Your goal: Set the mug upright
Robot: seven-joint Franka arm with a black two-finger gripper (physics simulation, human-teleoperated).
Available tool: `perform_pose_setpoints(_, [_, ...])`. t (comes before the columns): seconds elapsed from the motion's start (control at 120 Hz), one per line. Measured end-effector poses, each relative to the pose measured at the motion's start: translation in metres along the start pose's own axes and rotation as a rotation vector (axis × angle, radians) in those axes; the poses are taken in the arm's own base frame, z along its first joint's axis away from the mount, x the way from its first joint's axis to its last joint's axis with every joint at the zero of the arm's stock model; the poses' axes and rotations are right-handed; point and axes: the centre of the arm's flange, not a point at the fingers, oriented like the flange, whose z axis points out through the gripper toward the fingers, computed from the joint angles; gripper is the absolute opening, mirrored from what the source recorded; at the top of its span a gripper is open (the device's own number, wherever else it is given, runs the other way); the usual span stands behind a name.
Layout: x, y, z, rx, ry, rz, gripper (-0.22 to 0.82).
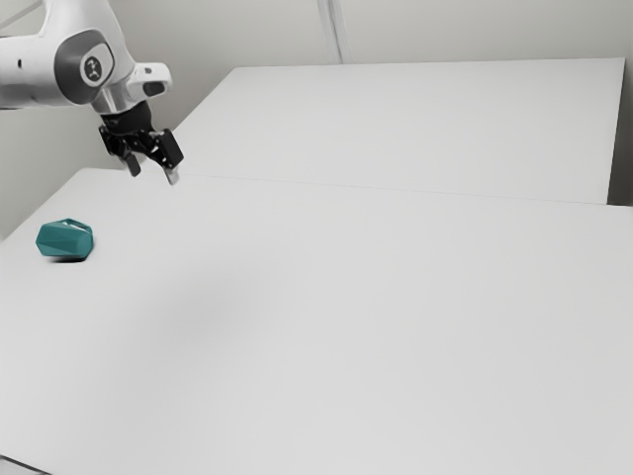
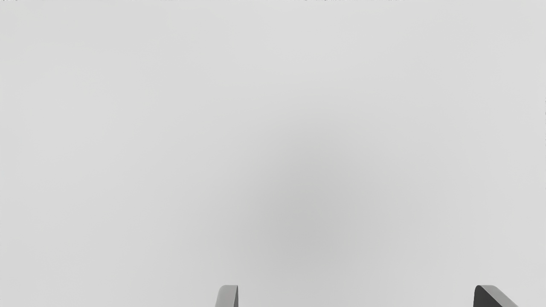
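As the mug (image 1: 65, 240) lies tipped, its long axis runs level.

Exterior view: arm (image 1: 84, 59) runs out of frame at the left and top edges, table (image 1: 346, 327) cut by the frame too; at the near left corner a dark-edged grey scrap (image 1: 14, 469), mostly cropped, identity unclear. Mug (image 1: 65, 240) too small to read which end is the mouth, its inside and the side against the table hidden. Wrist view: both fingers (image 2: 227, 297) cropped by the edge just behind their tips, the rest of their length out of sight.
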Motion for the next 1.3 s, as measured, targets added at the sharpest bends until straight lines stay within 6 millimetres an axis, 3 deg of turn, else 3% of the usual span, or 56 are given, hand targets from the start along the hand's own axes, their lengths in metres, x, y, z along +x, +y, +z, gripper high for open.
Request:
perform_pose_setpoints(0.167, [0.002,0.002,0.000,0.002,0.017,0.023,0.60])
perform_pose_setpoints(0.258, [-0.008,-0.005,0.031,-0.003,0.007,0.015,0.60])
perform_pose_setpoints(0.383, [-0.028,-0.036,0.075,-0.021,0.021,-0.043,0.60])
perform_pose_setpoints(0.525, [-0.041,-0.090,0.097,-0.055,0.124,-0.133,0.60])
perform_pose_setpoints(0.608, [-0.053,-0.143,0.116,-0.109,0.201,-0.232,0.60])
perform_pose_setpoints(0.75, [-0.120,-0.249,0.126,-0.195,0.362,-0.426,0.60])
perform_pose_setpoints(0.842, [-0.162,-0.291,0.132,-0.241,0.437,-0.472,0.60])
perform_pose_setpoints(0.908, [-0.180,-0.316,0.142,-0.266,0.476,-0.461,0.60])
perform_pose_setpoints(1.142, [-0.162,-0.403,0.195,-0.323,0.648,-0.270,0.60])
perform_pose_setpoints(1.3, [-0.146,-0.421,0.231,-0.300,0.714,-0.137,0.60])
